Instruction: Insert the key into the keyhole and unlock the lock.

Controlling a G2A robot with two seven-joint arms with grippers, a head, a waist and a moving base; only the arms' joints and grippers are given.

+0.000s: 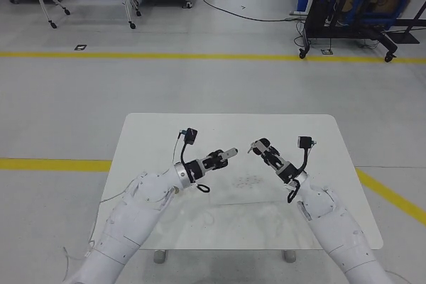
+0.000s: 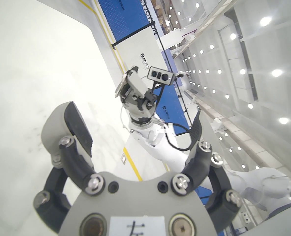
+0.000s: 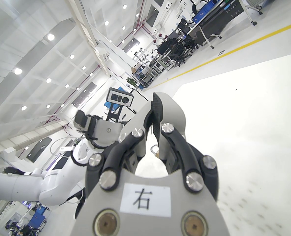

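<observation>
A white table [image 1: 149, 142] is seen in the middle of the top view, with faint scuff marks [image 1: 248, 182] on it just below the grippers. Grey floor lies around it, crossed by a yellow line [image 1: 199, 55] across the upper part of the frame and another at mid-height on either side. A black wheeled cart [image 1: 348, 25] is parked at the upper right, and wheeled legs [image 1: 57, 14] are seen at the upper left.

Both arms are raised from the lower edge of the top view and angled inward over the table's middle, so that the two tools face each other with a small gap between them. The left gripper [image 1: 231, 152] is held left of centre with its fingers [image 2: 74, 121] spread wide and nothing between them. The right gripper [image 1: 256, 147] is held right of centre, its fingers pressed together on a small metal piece, taken to be the key [image 3: 154, 149]. A bit of that metal is seen sticking out at the fingertips, towards the left gripper and well clear of the table.
</observation>
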